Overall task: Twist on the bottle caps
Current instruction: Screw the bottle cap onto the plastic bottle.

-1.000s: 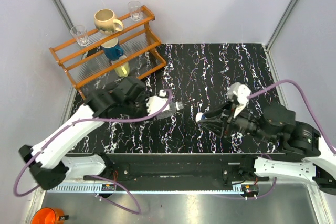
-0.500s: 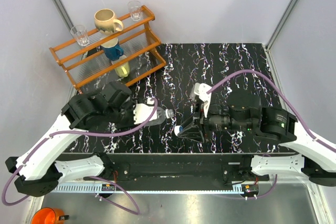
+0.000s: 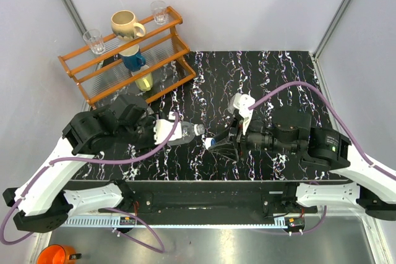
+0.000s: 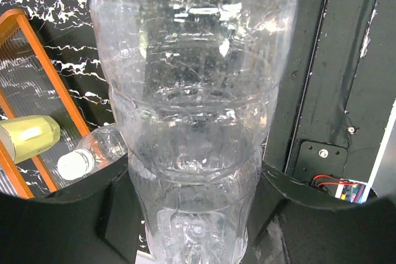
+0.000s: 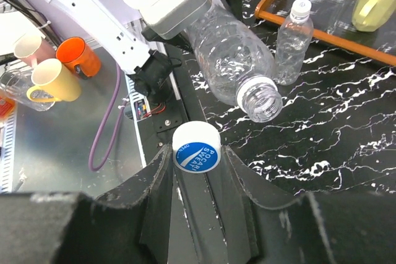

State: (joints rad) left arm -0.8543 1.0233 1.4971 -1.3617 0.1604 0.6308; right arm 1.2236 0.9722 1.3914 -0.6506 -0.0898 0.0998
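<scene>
The wooden rack (image 3: 176, 81) stands at 10 o'clock on the black marbled table (image 3: 278, 72). In the right wrist view a second bottle (image 5: 291, 41), upright and already wearing its white cap (image 5: 301, 8), stands just in front of the rack.

At about 8 o'clock on the table, the left gripper (image 3: 166, 133) clamps its fingers (image 4: 93, 205) on the ribbed body of the open bottle (image 3: 182, 133). The bottle is lifted off the table and lies nearly level, with its bare neck pointing toward 3 o'clock.

The loose bottle cap (image 5: 196, 148) sits at about 5 o'clock from that neck, near the open mouth but not touching it. Its blue printed face is turned toward the right wrist camera.

The right gripper (image 3: 216, 144), reaching in from 3 o'clock, pinches the bottle cap between its two dark fingertips (image 5: 158, 190).
</scene>
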